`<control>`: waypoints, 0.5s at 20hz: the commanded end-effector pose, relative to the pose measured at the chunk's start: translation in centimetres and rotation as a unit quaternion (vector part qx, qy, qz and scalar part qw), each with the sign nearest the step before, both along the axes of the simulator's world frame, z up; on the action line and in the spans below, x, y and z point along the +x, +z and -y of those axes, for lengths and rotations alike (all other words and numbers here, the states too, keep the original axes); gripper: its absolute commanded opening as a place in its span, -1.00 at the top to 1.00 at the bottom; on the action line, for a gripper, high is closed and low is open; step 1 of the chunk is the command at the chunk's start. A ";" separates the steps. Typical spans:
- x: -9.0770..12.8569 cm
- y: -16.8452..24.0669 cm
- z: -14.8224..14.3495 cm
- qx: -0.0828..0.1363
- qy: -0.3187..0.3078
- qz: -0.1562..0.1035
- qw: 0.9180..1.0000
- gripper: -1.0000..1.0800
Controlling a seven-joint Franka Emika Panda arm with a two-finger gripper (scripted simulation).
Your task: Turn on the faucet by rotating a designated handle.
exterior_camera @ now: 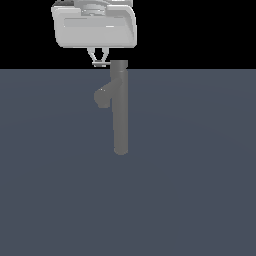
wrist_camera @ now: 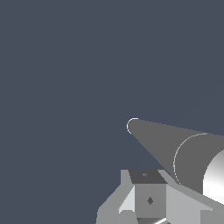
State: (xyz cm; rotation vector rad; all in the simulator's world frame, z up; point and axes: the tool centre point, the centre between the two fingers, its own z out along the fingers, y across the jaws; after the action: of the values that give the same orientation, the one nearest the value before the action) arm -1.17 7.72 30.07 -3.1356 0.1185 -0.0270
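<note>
Toward the far edge of the table (exterior_camera: 50, 200), left of the column's cap, we see the gripper (exterior_camera: 99, 62) right by the thin handle (exterior_camera: 101, 64) — fingers (exterior_camera: 94, 56) drawn in beside it. Just rightward stands the faucet (exterior_camera: 120, 110), near the surface's middle, its stubby spout (exterior_camera: 102, 97) pointing left.

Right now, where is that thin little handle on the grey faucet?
In the exterior view the handle juts from the cap of the faucet toward the view's left, right at the tips of the tool, above the stubby spout.
</note>
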 end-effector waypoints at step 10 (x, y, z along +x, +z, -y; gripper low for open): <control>-4.0 0.0 1.0 -0.001 0.001 -0.008 1.000 1.00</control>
State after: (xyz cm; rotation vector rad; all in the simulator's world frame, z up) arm -3.99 6.45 29.98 -3.1363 0.1252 -0.0233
